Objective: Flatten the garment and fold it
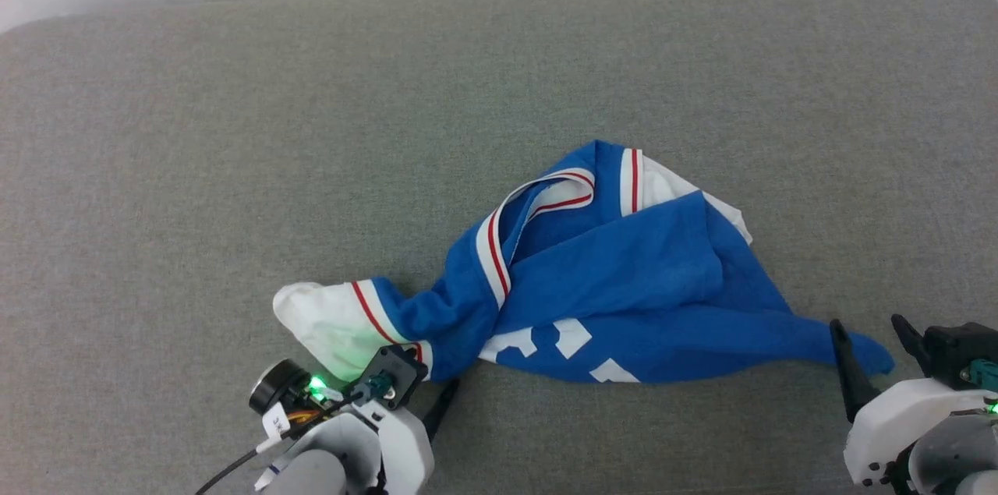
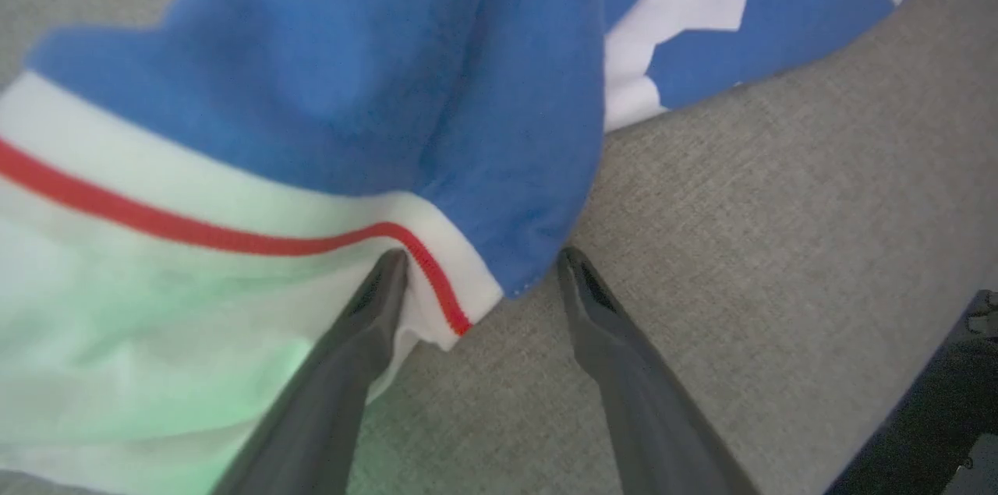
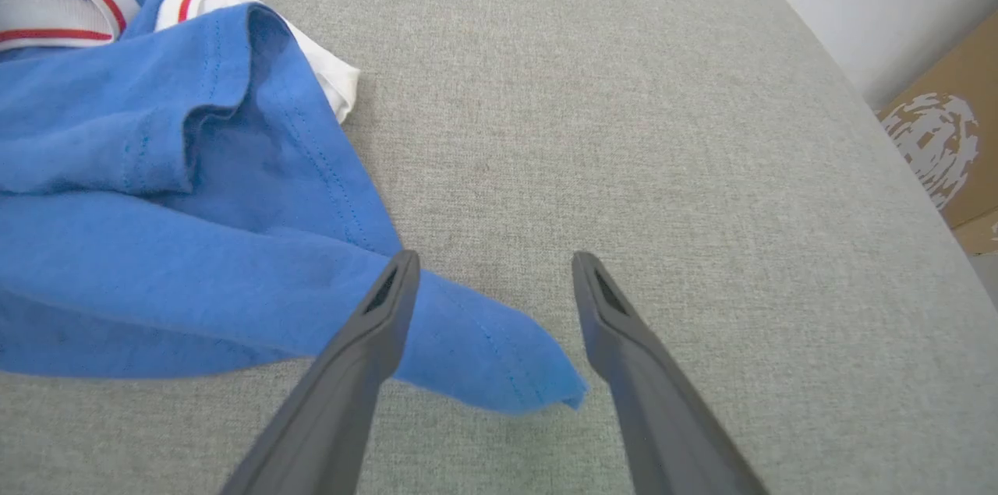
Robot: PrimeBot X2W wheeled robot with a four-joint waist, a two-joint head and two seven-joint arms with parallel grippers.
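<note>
One garment (image 1: 624, 292), the task's item: a royal-blue T-shirt with white sleeves and red-striped trim. It is crumpled and partly doubled over on your grey fabric-covered tabletop (image 1: 234, 129), toward the near edge and right of the middle, with white lettering along its near side. Two grippers, both released. Your left gripper (image 2: 481, 259) stands at the white sleeve end by the near edge with its fingers spread. The red-striped hem corner sits between them, one finger (image 2: 343, 386) lies against the white cloth, and nothing is clamped. Your right gripper (image 3: 495, 257) stands at the garment's right-hand blue corner, fingers spread either side of that corner, which lies on the tabletop. One brown cardboard box (image 3: 943, 144) past the tabletop's edge, seen from the right wrist.
</note>
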